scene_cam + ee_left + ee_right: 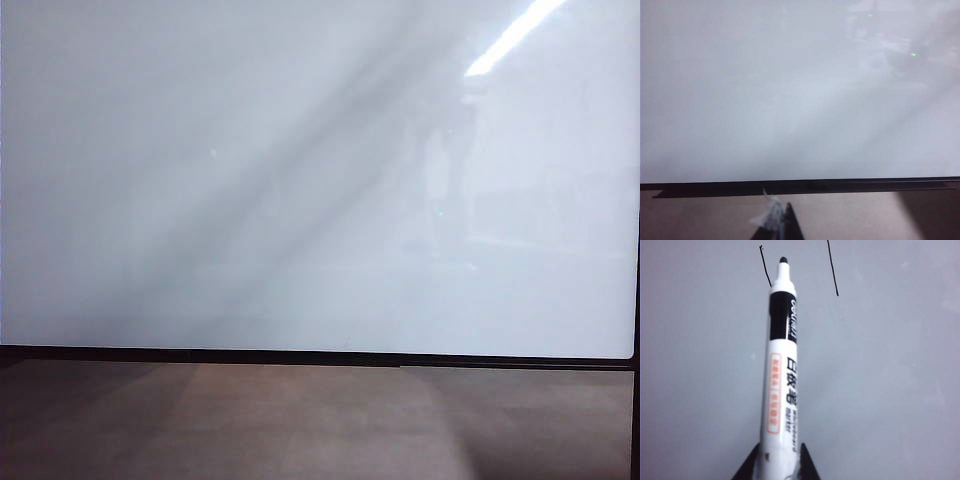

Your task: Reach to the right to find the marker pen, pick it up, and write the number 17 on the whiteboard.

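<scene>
One marker pen (781, 370), uncapped, clamped between the right gripper (776, 467) fingers (807, 465), long axis running straight out from the gripper, black tip aimed at the whiteboard (890, 390) and just short of it. Two black strokes (832, 267) on the board, one either side of the tip. One whiteboard, black-framed, standing at the far edge of the brown counter (300, 420). Left gripper (782, 225) low over the counter near the frame, a white scrap (769, 215) at its fingers; clenched or released, cannot tell.
</scene>
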Robot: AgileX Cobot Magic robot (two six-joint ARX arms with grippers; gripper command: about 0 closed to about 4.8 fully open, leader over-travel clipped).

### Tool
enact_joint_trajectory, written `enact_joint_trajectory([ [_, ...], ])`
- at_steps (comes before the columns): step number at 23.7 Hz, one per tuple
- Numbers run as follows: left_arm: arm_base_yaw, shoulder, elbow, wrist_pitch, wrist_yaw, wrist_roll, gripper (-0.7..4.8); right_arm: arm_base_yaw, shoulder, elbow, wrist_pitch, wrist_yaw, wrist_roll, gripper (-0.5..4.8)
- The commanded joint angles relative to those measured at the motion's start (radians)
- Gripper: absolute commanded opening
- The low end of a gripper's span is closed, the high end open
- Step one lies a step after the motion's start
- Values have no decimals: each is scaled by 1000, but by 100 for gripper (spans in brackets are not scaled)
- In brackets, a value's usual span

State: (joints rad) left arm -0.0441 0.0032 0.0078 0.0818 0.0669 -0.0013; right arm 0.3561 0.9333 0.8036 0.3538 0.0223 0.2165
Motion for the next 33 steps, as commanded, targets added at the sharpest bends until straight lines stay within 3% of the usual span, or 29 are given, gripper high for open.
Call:
enact_joint_trajectory([
  [1,3,1,0,11,1,-3,-5,2,-5,5,26,-25,1,-4],
  [6,3,1,1,5,1,-3,-5,2,-17,5,16,-22,0,-4],
  [9,3,1,1,5,1,-3,-5,0,-78,1,-96,-13,-42,-4],
  [12,3,1,1,5,1,-3,-5,0,-220,-93,-156,-7,-48,-4],
  [16,3,1,1,5,1,-3,-5,1,-482,-249,-200,85,-35,-4],
  [20,3,1,1,5,1,-3,-5,0,-602,-269,-282,107,-72,-1],
  [27,2,1,1,5,1,-3,-5,0,-665,-269,-389,108,-99,-1],
  [33,2,1,1,5,1,-3,-5,0,-663,-269,-488,118,-239,-1],
])
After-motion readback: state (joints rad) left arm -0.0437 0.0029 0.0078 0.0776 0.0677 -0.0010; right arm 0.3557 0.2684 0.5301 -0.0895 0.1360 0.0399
